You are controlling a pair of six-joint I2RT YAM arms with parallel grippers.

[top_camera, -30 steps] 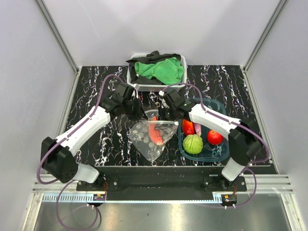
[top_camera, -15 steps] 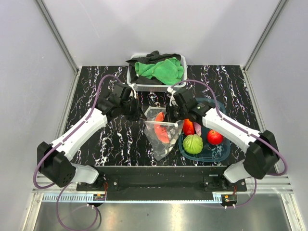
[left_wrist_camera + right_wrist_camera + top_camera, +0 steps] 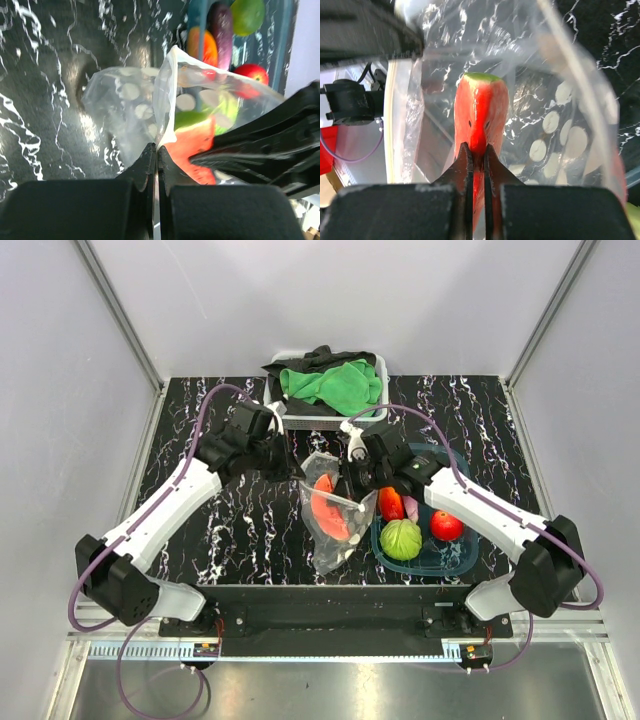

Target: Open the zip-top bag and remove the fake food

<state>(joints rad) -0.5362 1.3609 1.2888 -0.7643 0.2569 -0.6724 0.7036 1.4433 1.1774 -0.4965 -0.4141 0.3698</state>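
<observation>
Zip-top bag [image 3: 332, 535] hangs mid-table, mouth up, long axis tapering toward the arms, watermelon slice [image 3: 325, 508] inside. Left gripper [image 3: 156, 149] pinches a lip tight, right gripper pinches the slice. Teal tub [image 3: 462, 558] sits just right.

Zip-top bag [image 3: 330, 538]: clear crinkly film with pale dots, hanging mouth-up beside the teal tub [image 3: 466, 553].
Bag grip: top edge pinched by the left claw [image 3: 155, 159]; the right claw [image 3: 476, 156] is closed on the watermelon slice.
Watermelon slice [image 3: 326, 510]: red with green rind, inside the bag.
Green leafy ball [image 3: 401, 539]: in the tub, near-left corner.
Red round fruit [image 3: 446, 525]: in the tub, just right of the ball.
Orange-red piece [image 3: 391, 504]: in the tub, behind the ball.
</observation>
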